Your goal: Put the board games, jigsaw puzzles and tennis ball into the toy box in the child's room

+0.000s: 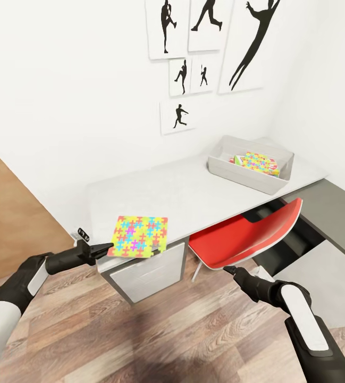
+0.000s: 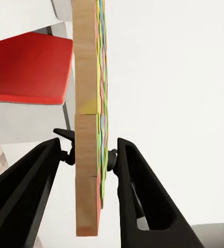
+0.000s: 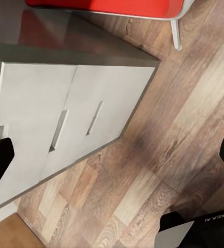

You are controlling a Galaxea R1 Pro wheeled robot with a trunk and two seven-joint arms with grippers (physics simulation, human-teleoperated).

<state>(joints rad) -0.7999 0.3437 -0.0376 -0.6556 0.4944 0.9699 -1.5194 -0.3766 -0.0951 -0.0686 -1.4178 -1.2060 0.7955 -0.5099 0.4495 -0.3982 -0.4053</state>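
Note:
A jigsaw puzzle of yellow, pink, green and blue pieces is held up above the near left corner of the pale table. My left gripper is shut on the puzzle's near edge. The left wrist view shows that jigsaw puzzle edge-on, pinched between both pads of the left gripper. The grey toy box stands at the table's far right, holding a second puzzle and a printed board game beneath it. My right gripper hangs open over the floor by the red chair.
Grey drawers sit under the table's near end and face the right gripper as a drawer unit. The dark grey desk section runs along the right. Black silhouette prints hang above. Wood-plank floor lies in front.

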